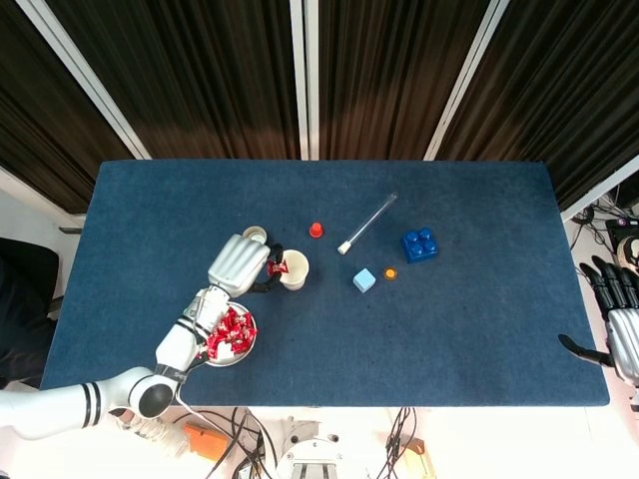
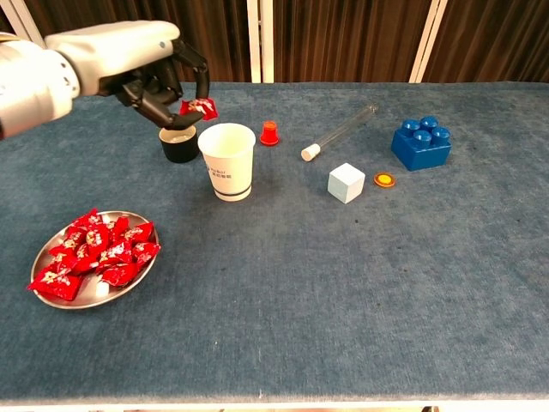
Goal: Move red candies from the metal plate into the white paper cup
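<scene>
Transfer step: left robot hand [image 2: 163,77] pinches one red candy [image 2: 199,107] aloft at the white paper cup [image 2: 228,160]'s 10 o'clock, remaining candies heaped on the metal plate [image 2: 86,298] at 7 o'clock; next move calls for centring over the mouth, then release.

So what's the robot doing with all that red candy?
It is moving candies one at a time. Its left hand pinches one red candy in the air, just beside the rim of the white paper cup. The rest of the candies are piled on the metal plate. The right hand waits open at the table's right edge.
</scene>
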Robot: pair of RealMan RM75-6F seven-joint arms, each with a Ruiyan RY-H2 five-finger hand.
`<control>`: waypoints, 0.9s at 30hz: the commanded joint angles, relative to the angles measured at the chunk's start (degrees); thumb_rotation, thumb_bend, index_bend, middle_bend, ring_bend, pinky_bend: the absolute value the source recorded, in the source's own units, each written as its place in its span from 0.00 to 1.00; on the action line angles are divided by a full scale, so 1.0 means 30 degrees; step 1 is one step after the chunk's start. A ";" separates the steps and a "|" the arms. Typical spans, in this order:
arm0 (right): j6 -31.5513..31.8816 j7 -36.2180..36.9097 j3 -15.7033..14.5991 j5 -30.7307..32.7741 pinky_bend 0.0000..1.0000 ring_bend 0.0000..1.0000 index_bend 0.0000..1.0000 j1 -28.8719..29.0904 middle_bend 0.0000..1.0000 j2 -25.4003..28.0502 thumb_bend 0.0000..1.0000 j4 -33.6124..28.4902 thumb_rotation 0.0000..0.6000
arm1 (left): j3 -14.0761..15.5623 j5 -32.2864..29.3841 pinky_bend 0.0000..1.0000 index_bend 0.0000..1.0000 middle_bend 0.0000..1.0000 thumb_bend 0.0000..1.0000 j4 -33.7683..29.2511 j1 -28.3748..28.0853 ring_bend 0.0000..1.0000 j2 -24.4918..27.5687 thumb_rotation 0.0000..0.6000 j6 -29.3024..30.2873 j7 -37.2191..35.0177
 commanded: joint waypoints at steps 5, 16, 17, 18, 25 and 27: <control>-0.0285 0.0025 0.0007 0.0039 0.00 0.00 0.00 0.0140 0.03 -0.0107 0.28 0.0051 1.00 | 0.0173 -0.2184 0.83 0.58 0.92 0.40 0.1209 -0.1703 0.83 -0.0791 1.00 -0.0611 0.1573; -0.0270 0.0122 0.0068 0.0132 0.00 0.00 0.00 0.0122 0.03 -0.0135 0.28 0.0202 1.00 | 0.1069 -0.2258 0.83 0.27 0.92 0.16 -0.0162 -0.1552 0.83 -0.0215 1.00 0.1395 0.1440; -0.0261 0.0136 0.0084 0.0113 0.00 0.00 0.00 0.0136 0.03 -0.0135 0.28 0.0209 1.00 | 0.1144 -0.1926 0.83 0.27 0.92 0.16 -0.0514 -0.1348 0.83 0.0027 1.00 0.1708 0.1166; -0.0237 0.0181 0.0111 0.0081 0.00 0.00 0.00 0.0156 0.03 -0.0135 0.28 0.0214 1.00 | 0.1290 -0.1359 0.83 0.27 0.92 0.16 -0.1007 -0.1013 0.83 0.0393 1.00 0.2184 0.0744; 0.0177 0.0226 0.0318 -0.0281 0.00 0.00 0.00 0.0252 0.03 -0.0138 0.28 0.0314 1.00 | 0.3201 0.2217 0.83 0.37 0.92 0.22 -0.3096 0.1781 0.83 0.2539 1.00 0.5285 -0.2067; 0.0269 0.0249 0.0356 -0.0390 0.00 0.00 0.00 0.0286 0.03 -0.0194 0.28 0.0355 1.00 | 0.4050 0.2933 0.83 0.38 0.92 0.23 -0.3170 0.2471 0.83 0.2848 1.00 0.5768 -0.2454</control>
